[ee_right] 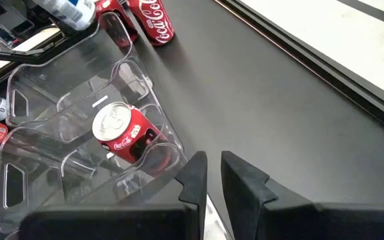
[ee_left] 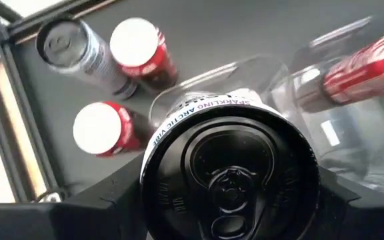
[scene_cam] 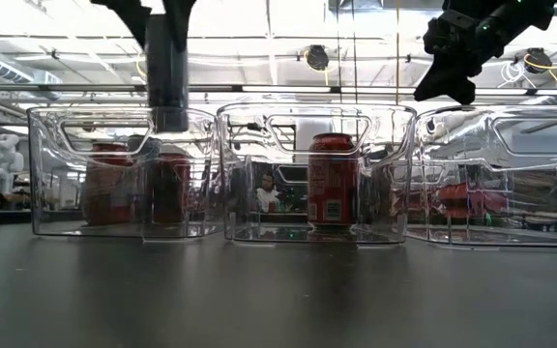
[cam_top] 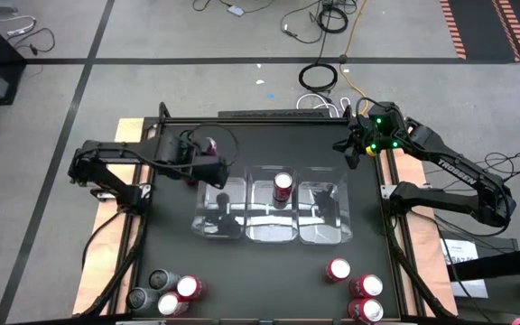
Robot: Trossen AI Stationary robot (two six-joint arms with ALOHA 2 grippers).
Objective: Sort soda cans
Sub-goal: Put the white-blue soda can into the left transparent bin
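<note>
left gripper (cam_top: 208, 158) clamped on dark can (ee_left: 229, 170), axis upright, hanging just above left tray (cam_top: 208, 221), far-left part of table | drop path: straight down into tray | right gripper (ee_right: 212, 175) shut, empty, parked at far-right corner, well clear | red can (cam_top: 283, 186) standing in middle tray (cam_top: 273, 230)

Glossy clear plastic trays (cam_top: 272, 226); shiny metal soda cans (cam_top: 283, 186); matt black table (cam_top: 260, 271).

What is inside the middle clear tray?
The middle tray holds one upright red can, standing near its far end. The rest of its floor looks bare, though reflections hide parts of it.
</note>
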